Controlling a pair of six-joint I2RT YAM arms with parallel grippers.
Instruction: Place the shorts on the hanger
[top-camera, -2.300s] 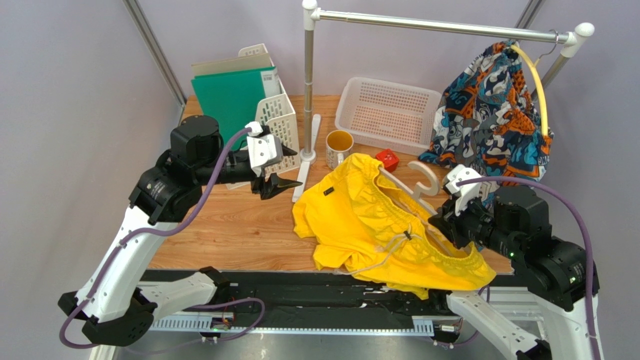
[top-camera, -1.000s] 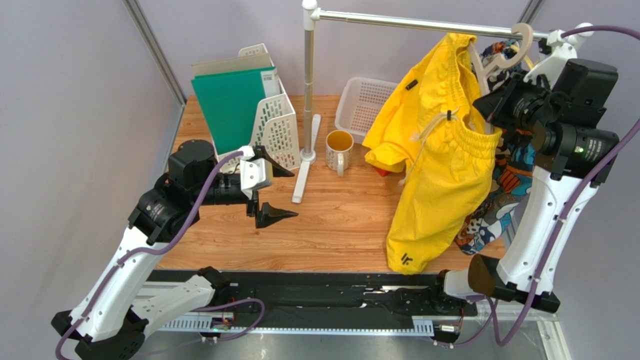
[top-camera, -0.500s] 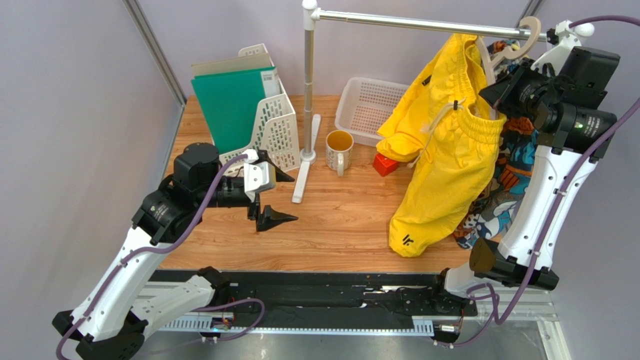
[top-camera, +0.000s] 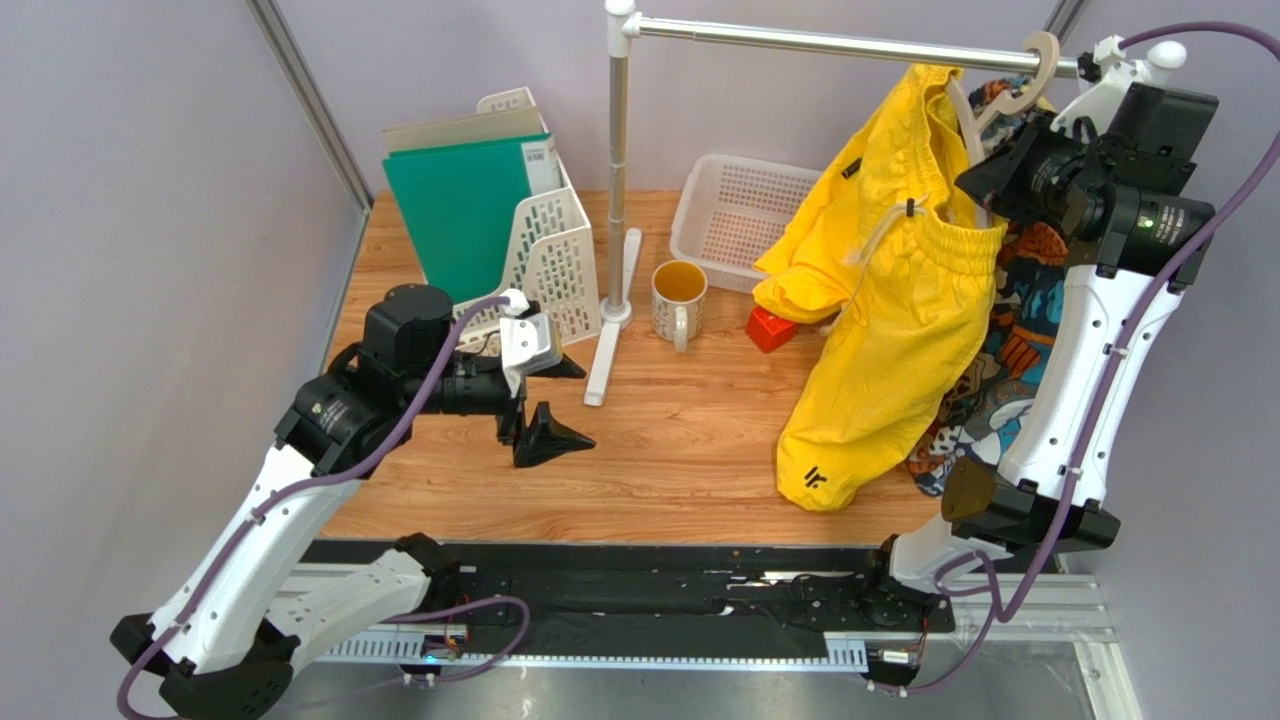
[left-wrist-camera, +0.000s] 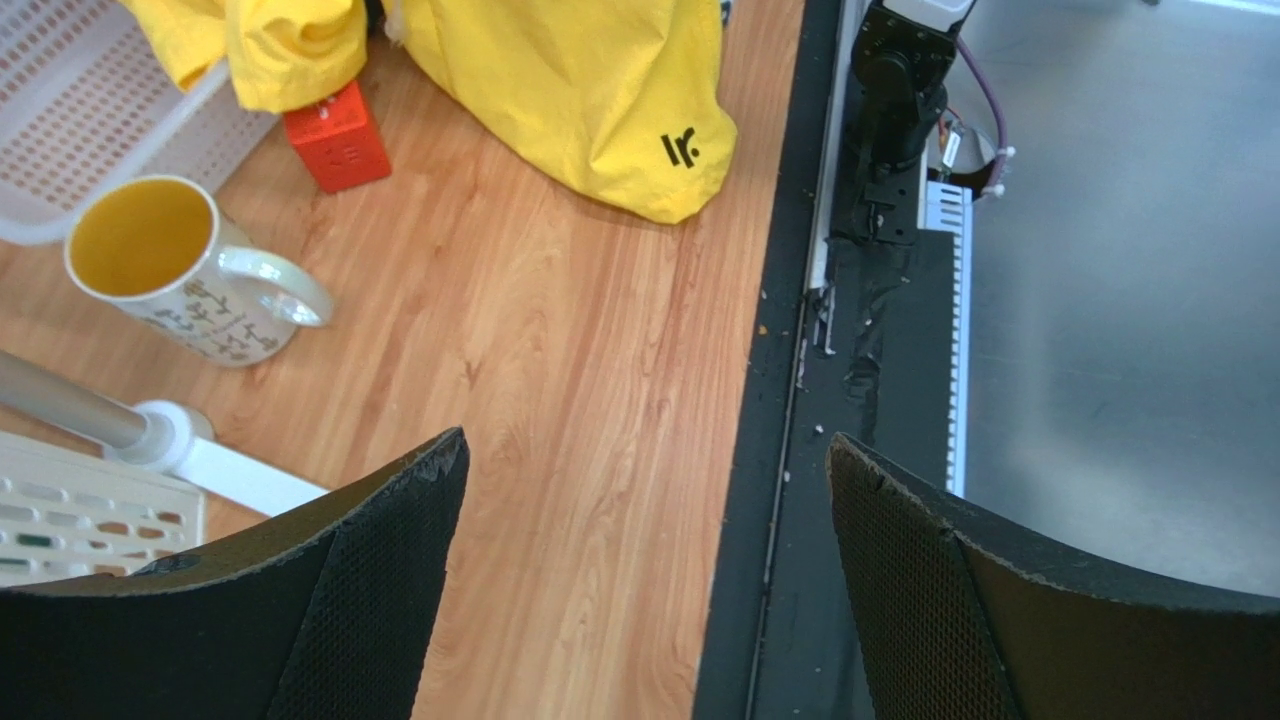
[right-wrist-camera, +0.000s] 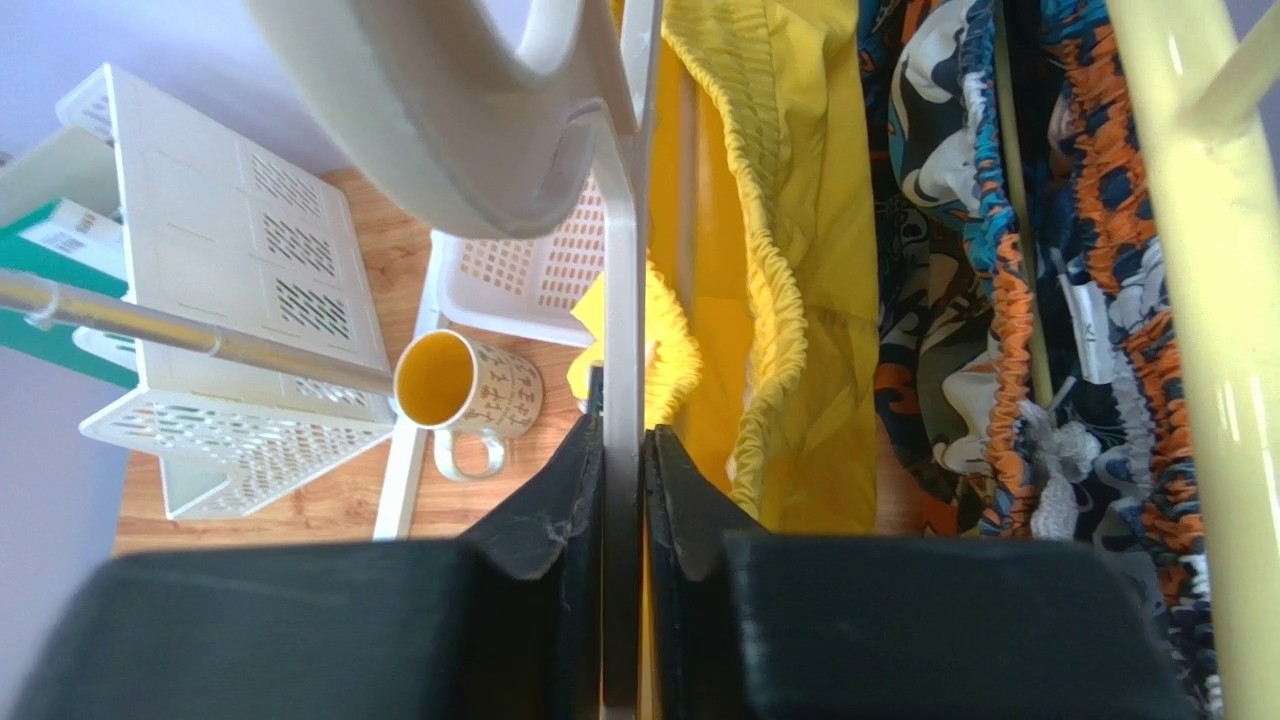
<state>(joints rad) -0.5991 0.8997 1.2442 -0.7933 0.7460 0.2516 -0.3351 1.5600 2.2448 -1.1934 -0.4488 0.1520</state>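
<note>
The yellow shorts hang draped over the beige hanger, their black-logo leg reaching down to the table. The hanger's hook sits at the metal rail. My right gripper is raised by the rail and shut on the hanger's thin flat bar, with the shorts just beyond. The hook curves above the fingers. My left gripper is open and empty over the table's left half. In the left wrist view the shorts' hem lies far ahead of the open gripper.
A patterned blue-orange garment on a thin yellow hanger hangs right behind the shorts. A mug, red block, white basket, rail stand and file rack with folders stand at the back.
My right gripper lifted the hanger with the shorts off the table up to the rail; the hook has neared the rail. The left gripper drifted slightly nearer, staying open.
</note>
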